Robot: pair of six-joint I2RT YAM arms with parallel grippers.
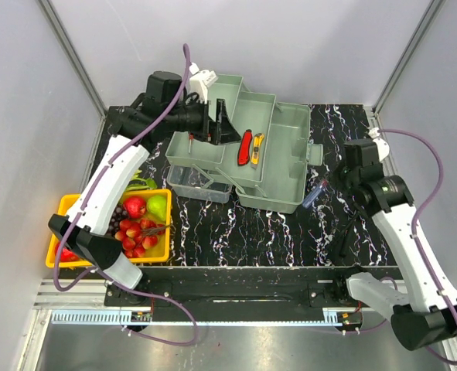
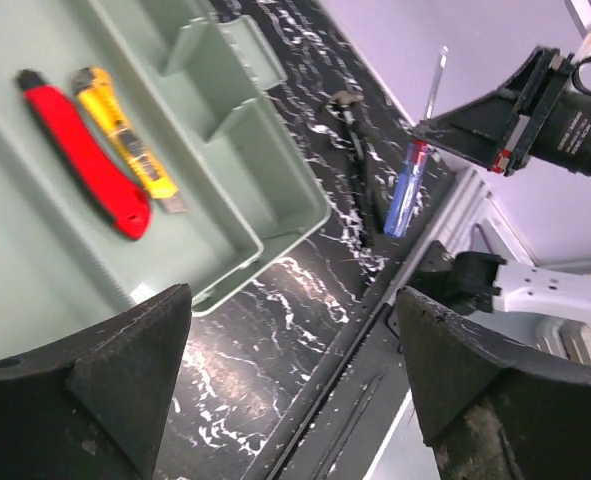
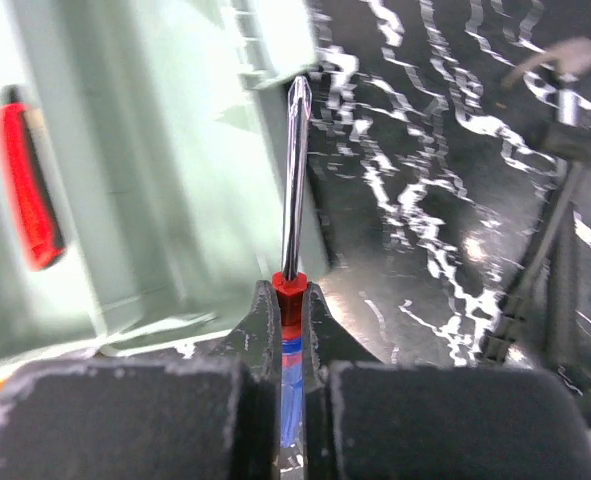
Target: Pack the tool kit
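Your right gripper [image 3: 290,300] has its fingers closed almost together. They pinch the slim screwdriver with a translucent blue handle, red collar and bright metal shaft [image 3: 295,180] at the top of the handle, just below the collar. The shaft points up and away from the large pale grey-green plastic toolbox [image 1: 282,166]. The butt of the handle is just beside the box's near right corner and does not touch it. From above, the screwdriver sits over the black white-veined tabletop [image 1: 251,228], close to the toolbox's right front corner. You cannot tell whether the butt of the handle touches the surface.

Your left gripper [image 2: 290,310] is spread wide, with both dark fingers [image 2: 115,370] far apart and nothing between them or touching them. It hangs above the opened toolbox.

The toolbox stands open in the middle of the table with its trays folded out. In one tray, the red plastic utility knife [image 2: 80,155] and the yellow utility knife [image 2: 125,140] lie side by side, nearly touching.

A thin dark tool [image 2: 360,150] lies on the tabletop near the screwdriver. It is a hammer.
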